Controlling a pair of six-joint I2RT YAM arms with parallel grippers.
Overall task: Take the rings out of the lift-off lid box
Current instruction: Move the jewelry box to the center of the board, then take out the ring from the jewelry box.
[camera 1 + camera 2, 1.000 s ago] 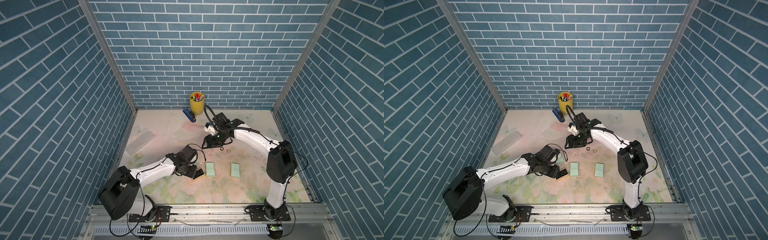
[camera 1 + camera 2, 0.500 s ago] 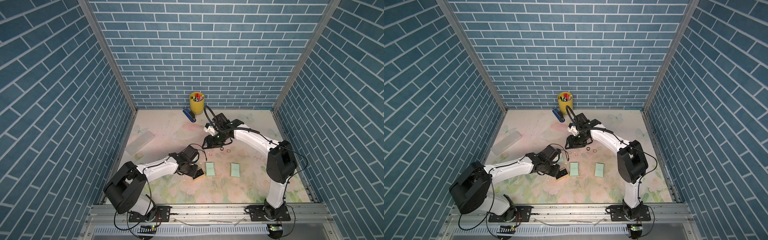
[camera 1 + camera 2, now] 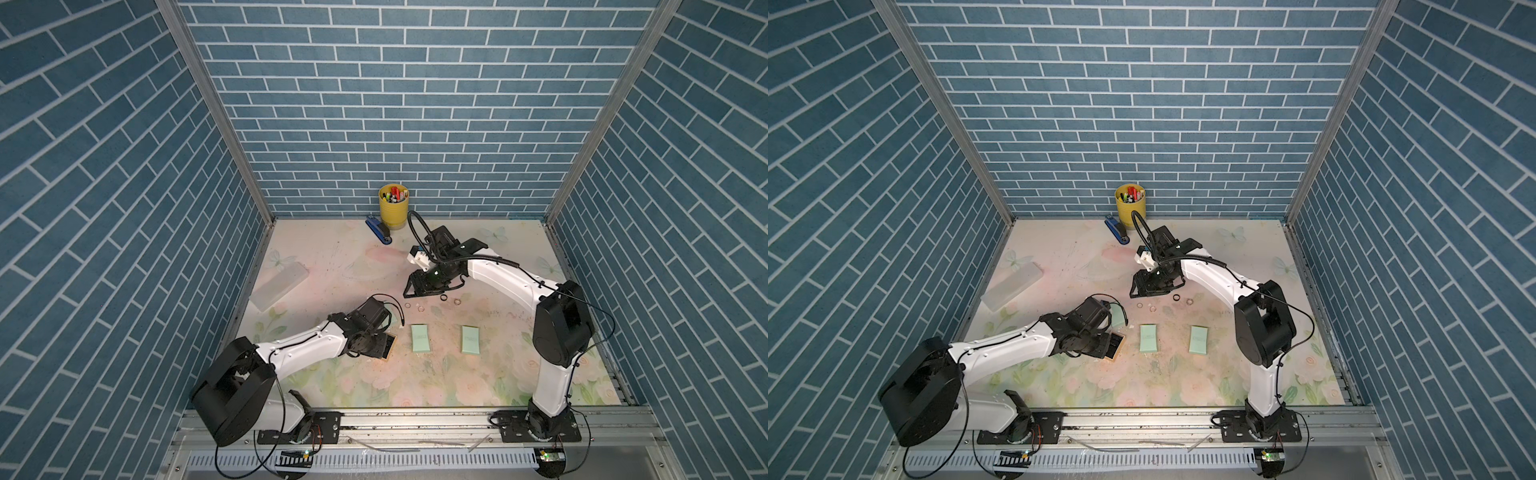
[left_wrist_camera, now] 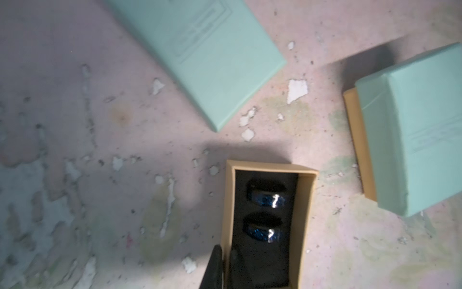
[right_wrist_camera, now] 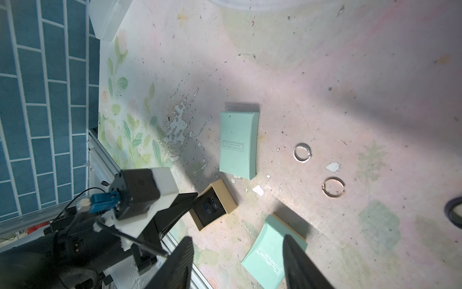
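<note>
Left fingers (image 4: 215,267), mostly cut off, pinch the tan box (image 4: 306,225).

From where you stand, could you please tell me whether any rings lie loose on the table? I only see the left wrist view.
Observer: Yes, four rings lie loose on the table, toward the back from your box.
Operator: Thank you. My left gripper is shut on the open box. Is the right gripper free?
Observer: Yes, the right gripper hovers right beside those rings, open and empty.
Operator: Is anything else on the table farther back?
Observer: A yellow cup and a blue stapler sit by the back wall.
</note>
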